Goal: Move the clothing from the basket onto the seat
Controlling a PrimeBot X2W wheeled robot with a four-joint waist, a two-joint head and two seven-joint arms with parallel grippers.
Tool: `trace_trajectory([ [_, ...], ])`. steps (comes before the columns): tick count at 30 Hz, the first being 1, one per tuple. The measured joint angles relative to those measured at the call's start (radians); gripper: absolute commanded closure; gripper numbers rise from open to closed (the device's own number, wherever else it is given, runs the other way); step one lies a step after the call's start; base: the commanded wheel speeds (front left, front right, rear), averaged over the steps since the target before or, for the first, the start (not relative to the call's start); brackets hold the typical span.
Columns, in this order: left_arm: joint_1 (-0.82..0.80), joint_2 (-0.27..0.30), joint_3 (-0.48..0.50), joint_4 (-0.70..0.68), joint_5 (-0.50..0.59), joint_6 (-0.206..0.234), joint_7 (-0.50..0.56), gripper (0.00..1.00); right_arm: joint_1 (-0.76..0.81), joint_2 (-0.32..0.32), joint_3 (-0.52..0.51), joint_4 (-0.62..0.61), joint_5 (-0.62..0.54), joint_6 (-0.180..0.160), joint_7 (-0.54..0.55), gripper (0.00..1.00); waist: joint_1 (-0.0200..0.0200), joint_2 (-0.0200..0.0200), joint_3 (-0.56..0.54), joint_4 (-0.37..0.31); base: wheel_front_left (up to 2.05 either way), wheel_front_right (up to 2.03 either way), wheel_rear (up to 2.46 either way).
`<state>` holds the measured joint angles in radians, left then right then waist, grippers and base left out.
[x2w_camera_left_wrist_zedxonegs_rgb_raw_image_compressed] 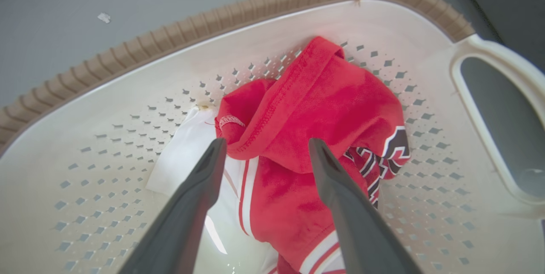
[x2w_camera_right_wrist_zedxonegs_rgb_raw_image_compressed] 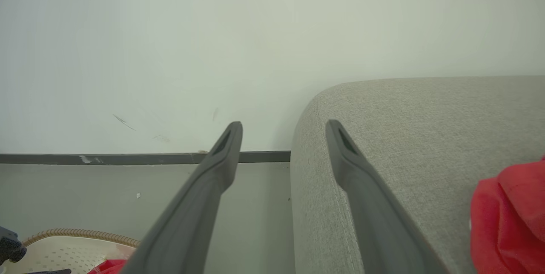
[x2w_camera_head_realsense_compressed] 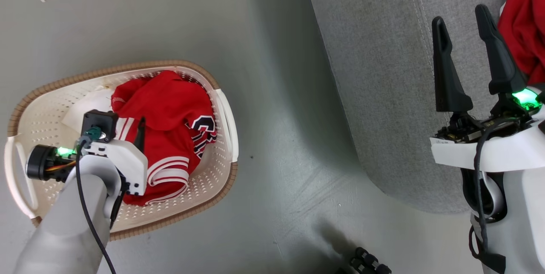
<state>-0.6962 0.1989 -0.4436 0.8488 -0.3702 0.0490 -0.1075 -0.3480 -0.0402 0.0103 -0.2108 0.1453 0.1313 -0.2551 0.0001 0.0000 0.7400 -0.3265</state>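
Hovering over the clothing (x2w_camera_left_wrist_zedxonegs_rgb_raw_image_compressed: 323, 108) in the basket (x2w_camera_left_wrist_zedxonegs_rgb_raw_image_compressed: 170, 39).
My left end effector (x2w_camera_left_wrist_zedxonegs_rgb_raw_image_compressed: 267, 142) hangs apart to straddle a red fold.

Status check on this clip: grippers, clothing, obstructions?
Left gripper open over red garments in cream perforated plastic basket. Right gripper open, empty, above grey woven seat; one red piece there. Nothing blocking.

I take this for a home, most likely a living room. Before me is a grey upholstered seat (x2w_camera_head_realsense_compressed: 383, 73) with rounded corners, and a laundry basket (x2w_camera_head_realsense_compressed: 42, 112) of red clothing (x2w_camera_head_realsense_compressed: 170, 112) stands on a smooth grey floor (x2w_camera_head_realsense_compressed: 276, 159). A plain pale wall (x2w_camera_right_wrist_zedxonegs_rgb_raw_image_compressed: 170, 52) meets the floor at a dark skirting strip (x2w_camera_right_wrist_zedxonegs_rgb_raw_image_compressed: 127, 158).
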Motion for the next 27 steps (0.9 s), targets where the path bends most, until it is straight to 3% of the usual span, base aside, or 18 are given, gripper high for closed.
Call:
trace_trajectory([
  [24,-0.133,0.064,0.029,0.092,0.001,0.007,-0.018,0.00,-0.117,0.000,0.040,0.005,0.065,0.000,0.000,0.00,0.0000,0.0000,0.151,-0.082,0.00,0.00,0.00],
  [25,-0.136,0.064,0.029,0.093,0.001,0.006,-0.020,0.04,-0.120,0.000,0.040,0.006,0.066,0.000,0.000,0.00,0.0000,0.0000,0.155,-0.084,0.00,0.00,0.00],
  [26,-0.138,0.064,0.029,0.093,0.001,0.005,-0.028,0.25,-0.128,0.000,0.041,0.008,0.066,0.000,0.000,0.00,-0.0001,0.0000,0.159,-0.086,0.00,0.00,0.00],
  [27,-0.140,0.063,0.028,0.092,0.001,0.002,-0.033,0.52,-0.135,0.000,0.040,0.008,0.067,0.000,0.000,0.00,0.0000,0.0000,0.163,-0.087,0.00,0.00,0.00],
])
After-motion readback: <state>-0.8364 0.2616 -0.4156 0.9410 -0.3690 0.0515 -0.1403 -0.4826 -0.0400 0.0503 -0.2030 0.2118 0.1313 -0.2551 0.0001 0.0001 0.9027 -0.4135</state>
